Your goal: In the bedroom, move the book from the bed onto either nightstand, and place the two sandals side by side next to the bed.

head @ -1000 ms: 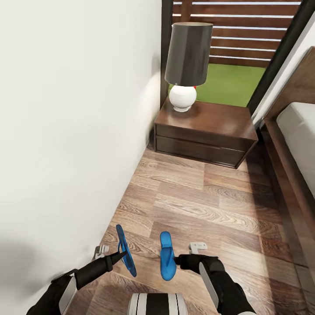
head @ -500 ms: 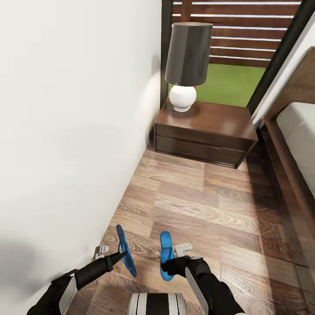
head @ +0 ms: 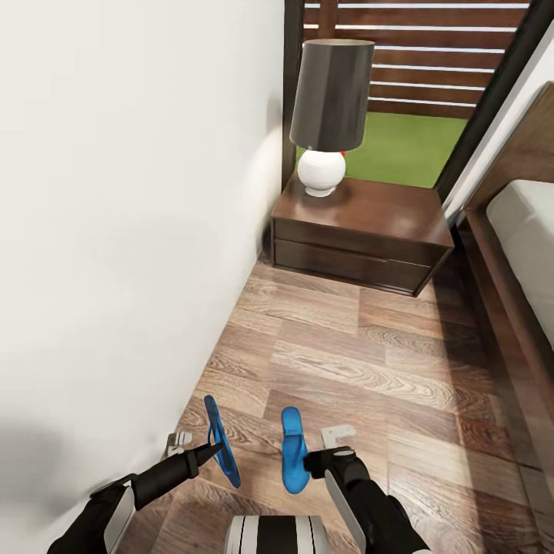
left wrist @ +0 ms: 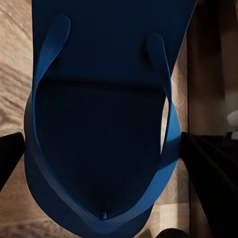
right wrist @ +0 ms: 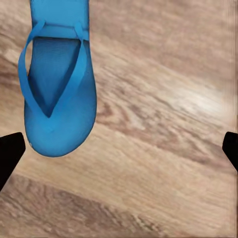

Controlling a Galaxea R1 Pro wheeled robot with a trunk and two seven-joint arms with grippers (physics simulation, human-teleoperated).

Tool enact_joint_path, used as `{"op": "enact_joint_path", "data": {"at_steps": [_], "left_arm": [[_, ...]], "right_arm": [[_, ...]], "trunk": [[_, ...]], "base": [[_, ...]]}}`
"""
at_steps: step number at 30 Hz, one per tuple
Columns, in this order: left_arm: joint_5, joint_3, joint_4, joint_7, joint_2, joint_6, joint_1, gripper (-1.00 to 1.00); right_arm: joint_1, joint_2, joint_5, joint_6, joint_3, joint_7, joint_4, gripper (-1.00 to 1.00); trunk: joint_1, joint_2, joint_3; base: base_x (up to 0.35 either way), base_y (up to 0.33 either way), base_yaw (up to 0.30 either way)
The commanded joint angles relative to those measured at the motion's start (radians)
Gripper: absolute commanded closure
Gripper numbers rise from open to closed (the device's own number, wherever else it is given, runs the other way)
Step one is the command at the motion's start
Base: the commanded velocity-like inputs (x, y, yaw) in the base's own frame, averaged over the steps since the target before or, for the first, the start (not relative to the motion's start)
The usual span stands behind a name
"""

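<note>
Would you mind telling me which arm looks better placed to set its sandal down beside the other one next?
Left, probably. The left gripper has its sandal clamped on edge above the floor, ready to lower. The right gripper is open, and its sandal already lies flat on the wood floor.

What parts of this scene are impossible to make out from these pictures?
- Bed: head view, cut off by the right edge; no book shows on the visible part.
- Left sandal: left wrist view, heel cut off by the picture's edge.
- Red thing: head view, mostly hidden behind the lamp.
</note>
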Motion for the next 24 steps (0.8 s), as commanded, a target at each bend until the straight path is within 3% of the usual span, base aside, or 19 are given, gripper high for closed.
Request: {"op": "enact_joint_path", "data": {"at_steps": [1,10,14,15,16,18,24], "left_arm": [[0.005,0.001,0.0,-0.003,0.0,0.01,0.0,1.0],[0.003,0.001,0.014,-0.002,-0.001,0.01,0.0,1.0],[0.002,0.001,0.022,-0.002,-0.002,0.01,0.0,1.0],[0.002,0.001,0.023,-0.002,-0.002,0.01,0.0,1.0],[0.002,0.001,0.023,-0.002,-0.002,0.01,0.0,1.0],[0.002,0.001,0.023,-0.002,-0.002,0.01,0.0,1.0],[0.002,0.002,0.023,-0.002,-0.002,0.01,0.0,1.0]], "right_arm": [[-0.001,0.0,-0.011,0.002,0.003,-0.011,-0.001,-1.0],[-0.001,-0.006,-0.028,0.0,0.002,-0.012,-0.052,-1.0],[-0.001,-0.008,-0.175,0.006,0.001,0.042,-0.058,-1.0],[-0.001,-0.008,-0.188,0.006,0.001,0.06,-0.058,-1.0],[-0.001,-0.008,-0.213,0.007,0.001,0.144,-0.059,-1.0],[-0.001,-0.008,-0.228,0.008,0.001,0.211,-0.059,-1.0],[-0.001,-0.008,-0.237,0.008,0.001,0.249,-0.059,-1.0]], "trunk": [[0.0,0.0,-0.001],[0.0,0.0,-0.001],[0.0,0.0,-0.001],[0.0,0.0,-0.001],[0.0,0.0,-0.001],[0.0,0.0,-0.001],[0.0,0.0,-0.001]], "base": [[0.0,0.0,0.0],[0.0,0.0,0.0],[0.0,0.0,0.0],[0.0,0.0,0.0],[0.0,0.0,0.0],[0.0,0.0,0.0],[0.0,0.0,0.0]]}}
